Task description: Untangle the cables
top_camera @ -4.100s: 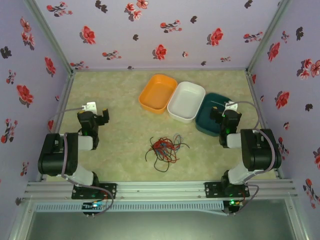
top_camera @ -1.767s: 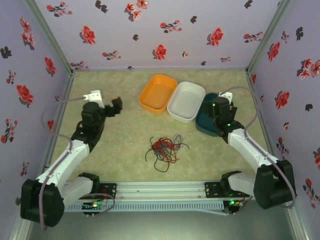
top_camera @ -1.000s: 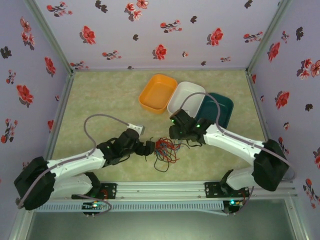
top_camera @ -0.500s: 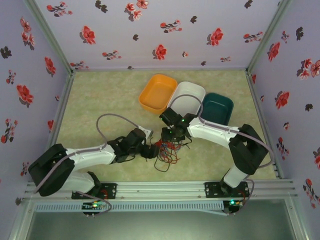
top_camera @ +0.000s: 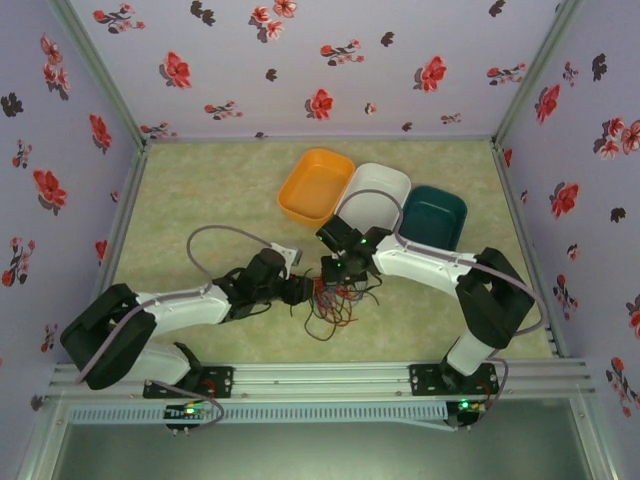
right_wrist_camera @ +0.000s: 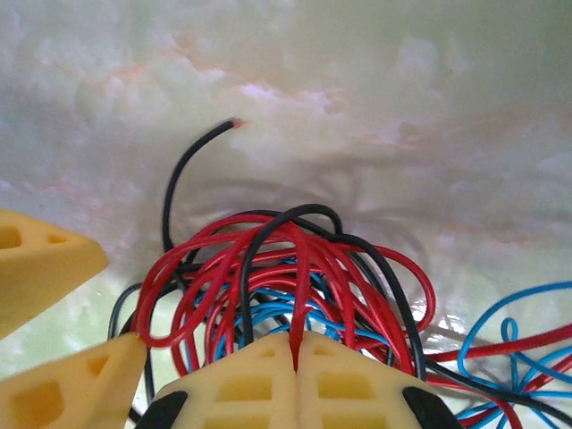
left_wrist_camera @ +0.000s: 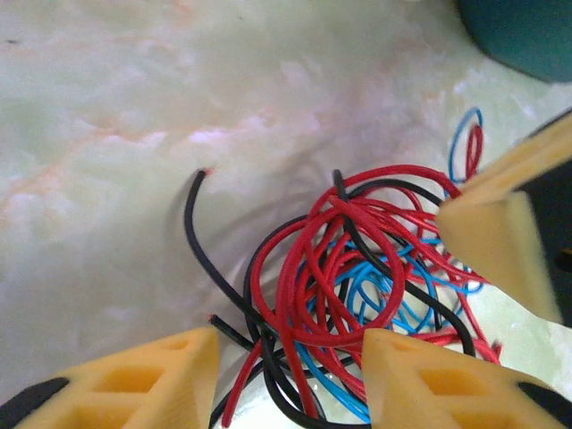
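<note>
Nearest the near edge of the worktop [top_camera: 200, 190], about midway between its left and right edges, lie the cables [top_camera: 335, 308], one knotted heap of red, black and blue loops resting on the surface.

The left end effector [left_wrist_camera: 290, 350] comes in from the left. Its jaws are apart and straddle the left side of the heap, with several strands between the fingers [left_wrist_camera: 179, 375]; no firm hold is evident. Judgement: it is placed to anchor or take a bundle.

The right end effector [right_wrist_camera: 295, 344] meets the heap from the far right side. Its jaws are clenched together on a red cable [right_wrist_camera: 295, 268], pinched at the tips. A black cable [right_wrist_camera: 183, 174] has one free end lying on the bare surface; the blue cable [right_wrist_camera: 509, 357] loops beneath the red. Judgement: the opposed approach suits pulling one strand away while the rest is restrained.

Further toward the far edge, right of centre, stands a row of three: orange tray [top_camera: 288, 188], white tray [top_camera: 398, 178], teal tray [top_camera: 458, 203]. No cable is seen in any of them.
</note>
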Available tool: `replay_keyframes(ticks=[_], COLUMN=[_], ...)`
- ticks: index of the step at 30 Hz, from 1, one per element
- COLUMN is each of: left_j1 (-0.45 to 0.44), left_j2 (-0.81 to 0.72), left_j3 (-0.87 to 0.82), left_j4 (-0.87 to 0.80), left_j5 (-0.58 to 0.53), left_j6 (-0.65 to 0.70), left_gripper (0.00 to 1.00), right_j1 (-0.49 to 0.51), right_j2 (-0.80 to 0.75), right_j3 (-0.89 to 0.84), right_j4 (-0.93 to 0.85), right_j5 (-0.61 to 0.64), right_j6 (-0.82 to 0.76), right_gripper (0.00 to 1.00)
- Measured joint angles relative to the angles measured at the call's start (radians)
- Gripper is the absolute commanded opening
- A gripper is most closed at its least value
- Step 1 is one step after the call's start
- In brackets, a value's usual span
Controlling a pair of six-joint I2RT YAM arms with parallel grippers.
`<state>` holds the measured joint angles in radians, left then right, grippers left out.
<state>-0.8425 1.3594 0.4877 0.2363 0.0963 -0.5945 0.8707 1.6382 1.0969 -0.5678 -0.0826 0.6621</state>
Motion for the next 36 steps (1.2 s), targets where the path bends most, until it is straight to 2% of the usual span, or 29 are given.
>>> replay_keyframes(ticks=[4,6,8,14,17,21,28,36], left_j1=[0.042,0.066,0.09,0.126,0.126,0.126,0.126,0.126], left_j2=[0.0,0.0,0.0,0.0,-0.022,-0.103,-0.193,-0.048], left_j3=[-0.034,-0.045,-0.05,-0.035,-0.009,-0.005,-0.002,0.063], left_j4=[0.049,0.075,0.102,0.143,0.137,0.138,0.139,0.159], left_j5=[0.002,0.002,0.002,-0.018,-0.036,-0.051,-0.103,-0.132], left_j6=[-0.017,-0.025,-0.032,-0.03,-0.008,0.027,0.059,0.063], left_gripper=[0.43,0.47,0.55,0.69,0.85,0.98,1.0,1.0], right_j1=[0.0,0.0,0.0,0.0,0.0,0.0,0.0,0.0], right_j2=[-0.031,-0.059,-0.087,-0.146,-0.174,-0.196,-0.217,-0.241], right_j3=[0.02,0.035,0.062,0.148,0.179,0.209,0.223,0.286], right_j4=[0.02,0.024,0.028,0.032,0.027,0.018,0.016,0.013], right_j5=[0.0,0.0,0.002,0.034,0.058,0.085,0.106,0.133], right_j6=[0.0,-0.001,-0.004,-0.027,-0.045,-0.067,-0.091,-0.132], right_gripper=[0.0,0.0,0.0,0.0,0.0,0.0,0.0,0.0])
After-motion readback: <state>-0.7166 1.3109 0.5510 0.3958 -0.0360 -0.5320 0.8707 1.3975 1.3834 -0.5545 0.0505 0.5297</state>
